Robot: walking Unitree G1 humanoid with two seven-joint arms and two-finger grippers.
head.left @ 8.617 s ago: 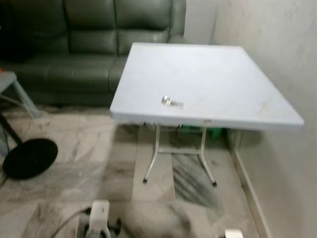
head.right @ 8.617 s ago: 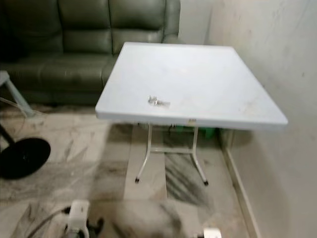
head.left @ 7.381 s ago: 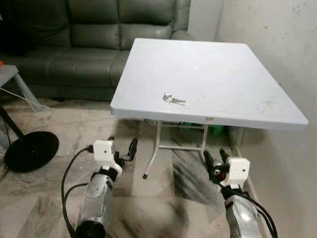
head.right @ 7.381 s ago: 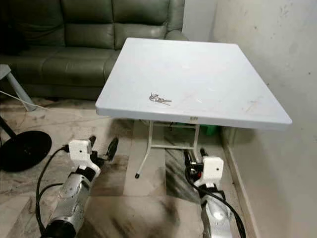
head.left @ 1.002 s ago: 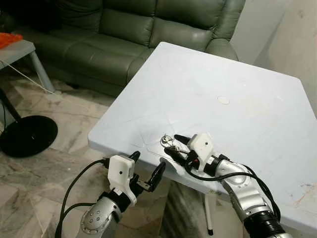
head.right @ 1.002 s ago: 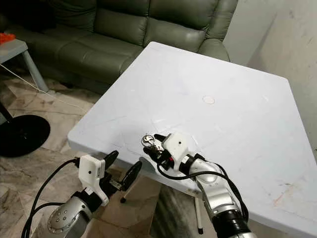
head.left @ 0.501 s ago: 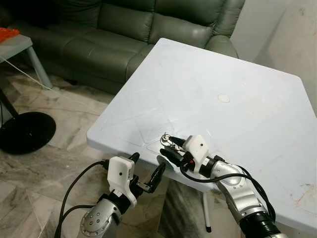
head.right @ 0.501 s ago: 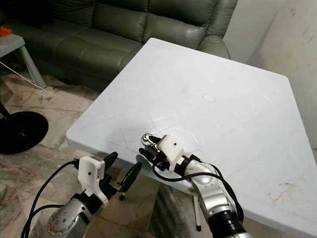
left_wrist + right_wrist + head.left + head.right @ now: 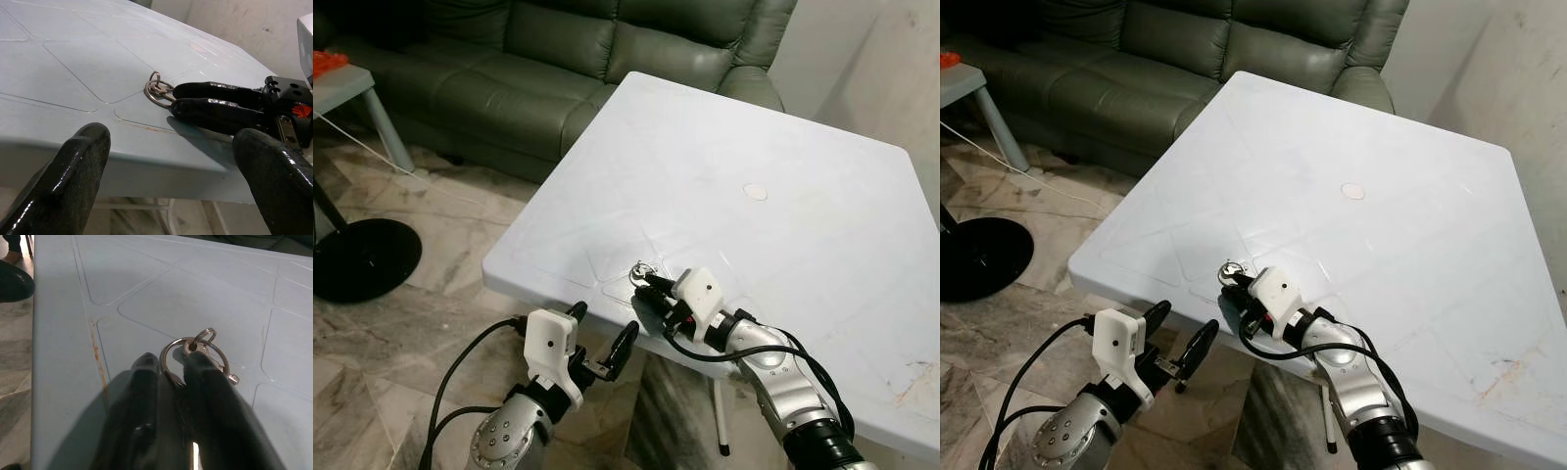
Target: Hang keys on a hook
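While our left gripper [image 9: 603, 348] hovers just off the near edge of the white table [image 9: 783, 147], its two black fingers spread wide and holding nothing, our right gripper [image 9: 648, 294] rests low on the tabletop near that same edge. Its fingers are drawn almost together around the keys [image 9: 157, 90], a small bunch on a metal ring lying flat on the table. From the right wrist view, the ring [image 9: 193, 355] sits at the fingertips, with one finger over part of the ring; we cannot tell whether the grip is firm. A green sofa [image 9: 558, 59] stands beyond the table's far left side, and a pale wall [image 9: 891, 69] rises on the right. We can make out no hook anywhere.

We judge the main risk to be a shallow pinch. Only the fingertips meet the thin ring, so lifting could let it slip out. The keys lie close to the near edge and could be nudged off onto the floor.
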